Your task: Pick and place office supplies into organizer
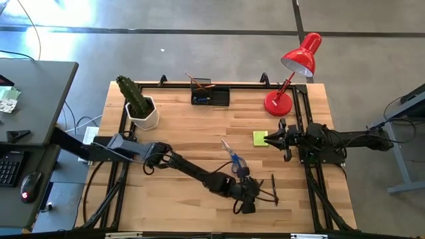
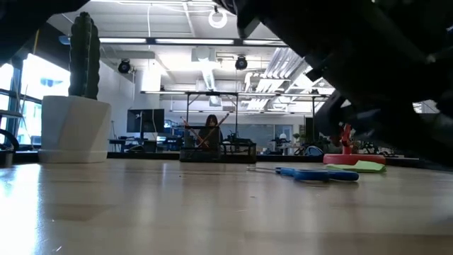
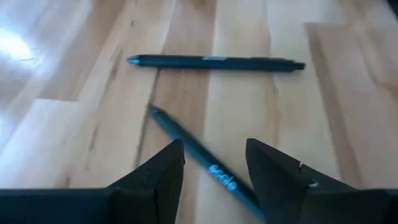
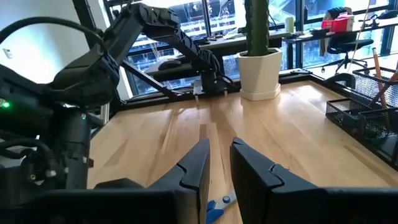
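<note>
Two black pens lie on the wooden table near its front right. One pen (image 3: 214, 62) lies farther off; the other pen (image 3: 193, 152) lies slantwise, running in between the fingers of my left gripper (image 3: 214, 171). That gripper (image 1: 251, 196) is open and slants down over this pen, a finger on either side, touching nothing that I can see. Blue-handled scissors (image 1: 236, 159) and a yellow-green sticky-note pad (image 1: 259, 138) lie flat nearby. The black organizer (image 1: 210, 95) stands at the far edge. My right gripper (image 4: 219, 152) waits at the right, its fingers a narrow gap apart with nothing between them.
A white pot with a cactus (image 1: 139, 106) stands at the far left and a red desk lamp (image 1: 292, 73) at the far right. Bare wood lies between the scissors and the organizer. The table's black frame rail (image 1: 302, 113) runs along the right side.
</note>
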Motion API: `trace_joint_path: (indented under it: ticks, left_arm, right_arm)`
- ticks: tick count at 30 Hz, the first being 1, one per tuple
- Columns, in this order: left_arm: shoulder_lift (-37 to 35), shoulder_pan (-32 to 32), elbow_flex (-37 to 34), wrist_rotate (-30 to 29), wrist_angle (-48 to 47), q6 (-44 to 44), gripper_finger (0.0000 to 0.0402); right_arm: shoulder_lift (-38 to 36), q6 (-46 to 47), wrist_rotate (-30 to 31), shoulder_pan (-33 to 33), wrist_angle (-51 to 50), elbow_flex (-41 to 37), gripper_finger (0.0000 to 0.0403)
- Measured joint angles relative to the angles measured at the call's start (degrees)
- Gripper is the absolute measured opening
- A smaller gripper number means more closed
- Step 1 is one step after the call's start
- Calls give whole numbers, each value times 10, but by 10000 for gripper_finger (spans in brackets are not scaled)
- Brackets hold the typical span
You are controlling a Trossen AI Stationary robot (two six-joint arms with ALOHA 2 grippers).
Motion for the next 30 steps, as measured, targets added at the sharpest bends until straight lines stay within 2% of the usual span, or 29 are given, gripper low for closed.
trace_joint_path:
  ticks: [5,13,18,24,30]
  left_arm:
    - [19,-6,0,-15,39,0,153]
    - [36,-16,-24,-81,66,-44,151]
    - [33,-17,-55,-71,108,-40,151]
    - [31,-19,-119,-43,208,-21,152]
    - [31,-24,-165,-39,299,-5,152]
  right_arm:
    - [0,0,0,0,-6,0,55]
    - [0,0,0,0,-13,0,53]
    - [0,0,0,0,-17,0,53]
    - [0,0,0,0,-18,0,53]
    - [0,0,0,0,-19,0,53]
